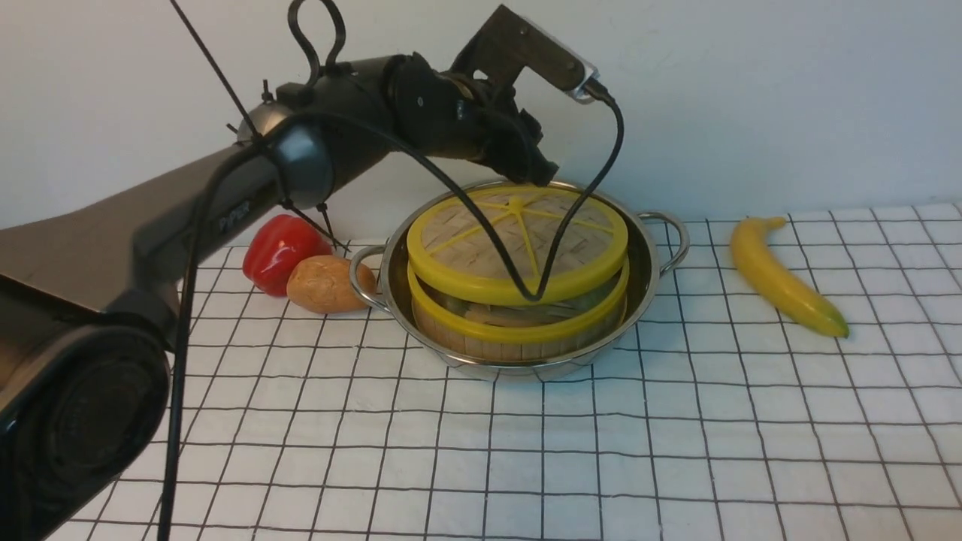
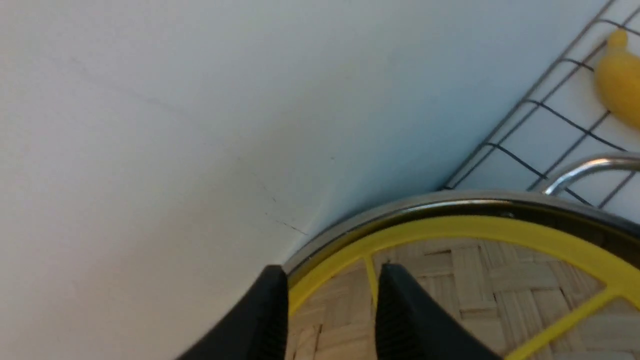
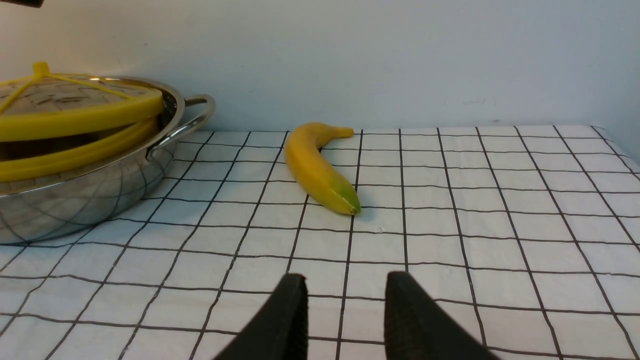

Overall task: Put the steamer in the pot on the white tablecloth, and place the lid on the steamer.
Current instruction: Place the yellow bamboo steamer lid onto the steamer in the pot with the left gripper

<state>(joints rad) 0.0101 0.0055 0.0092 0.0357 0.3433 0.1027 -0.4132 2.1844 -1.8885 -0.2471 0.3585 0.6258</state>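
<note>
- Left tool (image 2: 334, 280): its two dark fingers are spread, with a gap between the tips and nothing pinched; it lies at the far side of the lid, and whether it touches the rim cannot be told.
- Lid (image 1: 481, 240): woven disc with a yellow rim and yellow spokes meeting at a raised centre knob (image 1: 515, 204); it rests tilted on the steamer, with an open gap between the two yellow rims on the side nearest the front camera.
- Steamer (image 1: 518, 346): seated inside the pot, its slatted wall and yellow rim visible below the lid; its contents cannot be made out clearly.
- Pot (image 1: 413, 325): shiny steel, standing on the white tablecloth, one loop handle to each side.
- Potato (image 1: 328, 284): just beside the pot's left handle.
- Red pepper (image 1: 281, 254): behind and to the left of the potato, near it.
- Banana (image 1: 785, 278): well apart from the pot, to its right, lying on the cloth.
- White tablecloth (image 1: 541, 466): thin black grid, spread over the worktop beneath all these items.
- Right tool (image 3: 346, 285): fingers spread, nothing between them, seen against the cloth in the right wrist view.
- Wall (image 1: 789, 98): pale, behind the worktop.
</note>
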